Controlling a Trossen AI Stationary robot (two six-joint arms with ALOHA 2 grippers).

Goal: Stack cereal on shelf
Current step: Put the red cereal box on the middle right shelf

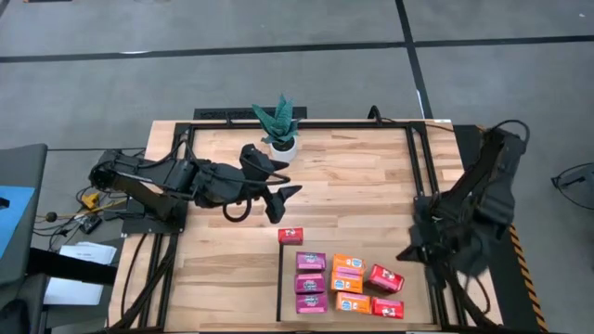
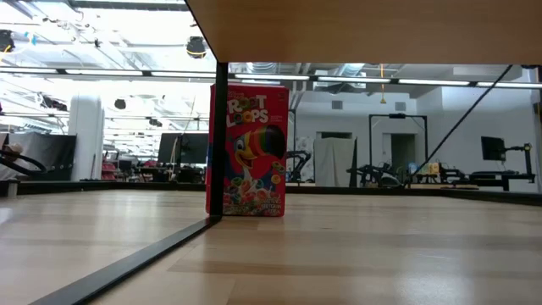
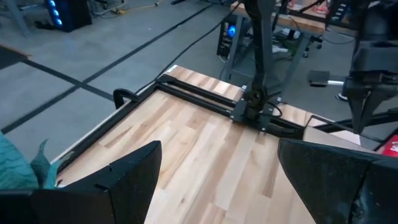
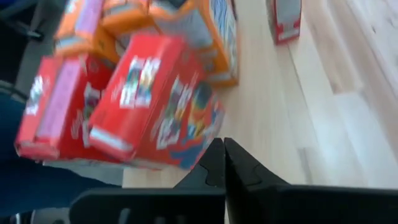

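Your right tool (image 4: 224, 163), fingers together and empty, hovers by a tilted red box (image 4: 155, 112)—open it and square up, while the left tool (image 1: 278, 190) waits spread wide.

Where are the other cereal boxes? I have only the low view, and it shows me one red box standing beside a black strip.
Observer: Eight more sit grouped on the shelf, apart from yours: three purple boxes, three orange boxes and two red boxes.
Operator: Is any gripper holding a box?
Observer: No. The right gripper is shut and empty, close beside the two red boxes.
Operator: And the left one?
Observer: The left gripper is open and empty, near the potted plant, off the shelf.
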